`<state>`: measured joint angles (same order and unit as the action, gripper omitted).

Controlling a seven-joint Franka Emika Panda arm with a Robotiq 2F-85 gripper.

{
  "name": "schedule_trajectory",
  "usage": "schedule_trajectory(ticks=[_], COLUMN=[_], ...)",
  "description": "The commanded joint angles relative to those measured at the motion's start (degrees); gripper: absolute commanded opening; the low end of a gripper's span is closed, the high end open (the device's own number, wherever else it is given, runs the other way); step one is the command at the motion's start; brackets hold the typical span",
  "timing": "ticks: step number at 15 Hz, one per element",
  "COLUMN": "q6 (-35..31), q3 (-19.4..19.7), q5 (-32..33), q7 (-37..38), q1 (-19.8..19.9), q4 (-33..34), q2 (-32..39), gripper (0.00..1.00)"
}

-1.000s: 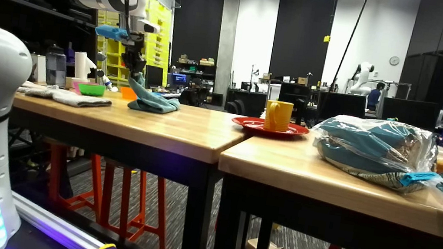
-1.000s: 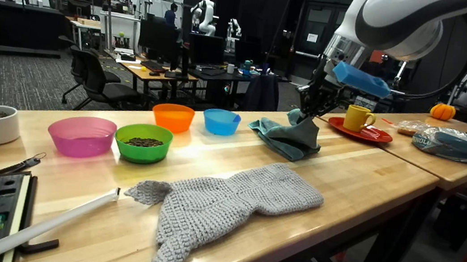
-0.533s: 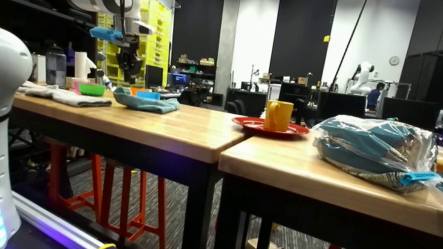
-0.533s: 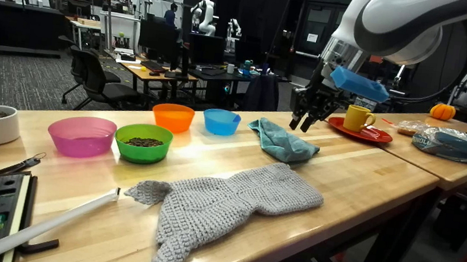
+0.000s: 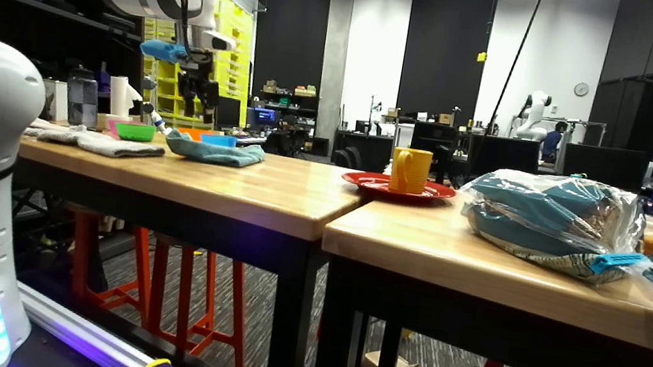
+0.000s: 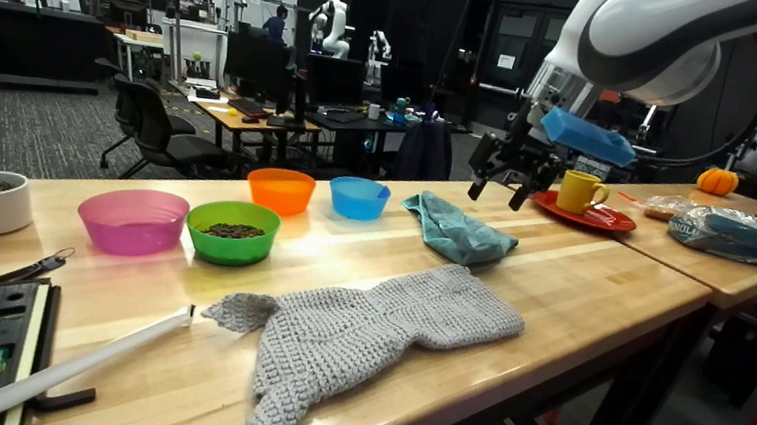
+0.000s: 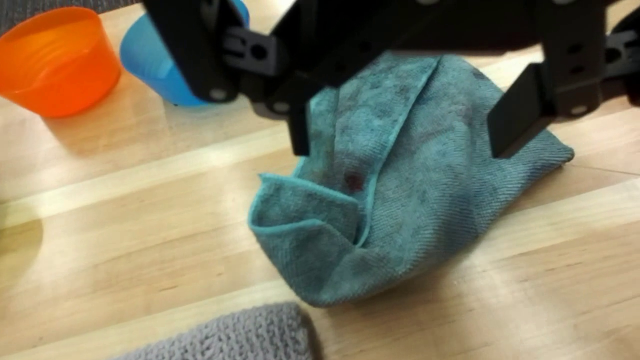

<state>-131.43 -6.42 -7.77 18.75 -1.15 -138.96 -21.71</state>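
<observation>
A teal cloth [image 6: 465,235] with a dark red stain lies crumpled and partly folded on the wooden table. It fills the middle of the wrist view, where one end of the cloth [image 7: 420,215] curls up into a loose fold. My gripper [image 6: 496,197] hovers above it, jaws wide apart and nothing between them. From the wrist, the two fingertips of the gripper [image 7: 401,151] frame the cloth without touching it. In an exterior view the gripper [image 5: 198,116] also hangs over the cloth [image 5: 216,153], with a gap below the fingers.
Beside the cloth stand a blue bowl [image 6: 358,198] and an orange bowl [image 6: 280,191]. Nearer are green [image 6: 229,251] and pink [image 6: 132,222] bowls. A grey knitted piece [image 6: 362,335] lies in front. Behind the gripper, a yellow mug [image 6: 577,192] sits on a red plate [image 6: 617,220].
One second ago the gripper was shut on a raised part of the cloth. The cloth has dropped flatter onto the table, the gripper has stayed at about the same height, and its fingers have spread wide.
</observation>
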Motion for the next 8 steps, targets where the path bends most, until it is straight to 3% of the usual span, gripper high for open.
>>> schedule_trajectory(ticks=[1, 8], q6=[-0.2, -2.5], q3=[0.4, 1.4], q5=[2.2, 4.5], q7=[2.5, 6.4], q1=[2.2, 4.2], q4=[0.7, 3.6], q2=[2.6, 11.1], gripper=[1.00, 1.00])
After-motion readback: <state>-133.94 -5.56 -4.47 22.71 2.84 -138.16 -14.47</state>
